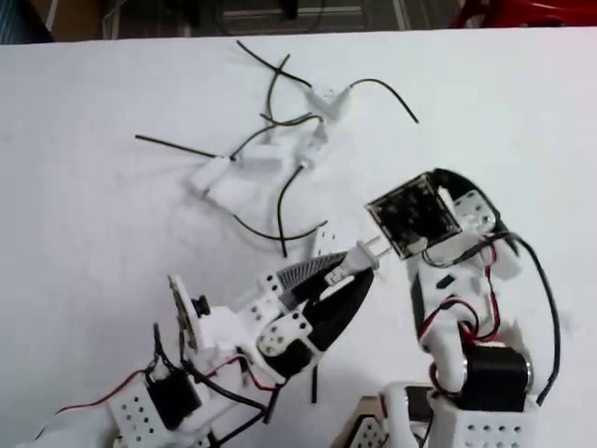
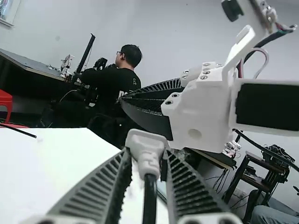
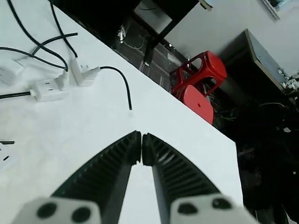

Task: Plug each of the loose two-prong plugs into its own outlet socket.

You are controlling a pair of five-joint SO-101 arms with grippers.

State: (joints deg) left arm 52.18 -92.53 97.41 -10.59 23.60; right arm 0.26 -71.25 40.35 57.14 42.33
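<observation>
I've got the two-prong plug (image 2: 145,148) pinched in my left gripper (image 1: 359,268), its prongs sticking out just beside the right arm's wrist. My right gripper (image 3: 141,145) has its fingertips pressed together on nothing. Well apart from the held plug, outlet sockets (image 3: 46,88) and corded loose plugs (image 3: 83,74) lie tangled on the white table (image 1: 84,243).

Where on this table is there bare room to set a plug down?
Bare table spreads left of the cords, down to the left arm. A second free patch is the far right corner, beyond the right arm. The middle is crowded with those cords, loose plugs and sockets, and the left gripper holds a plug close to the right arm.
</observation>
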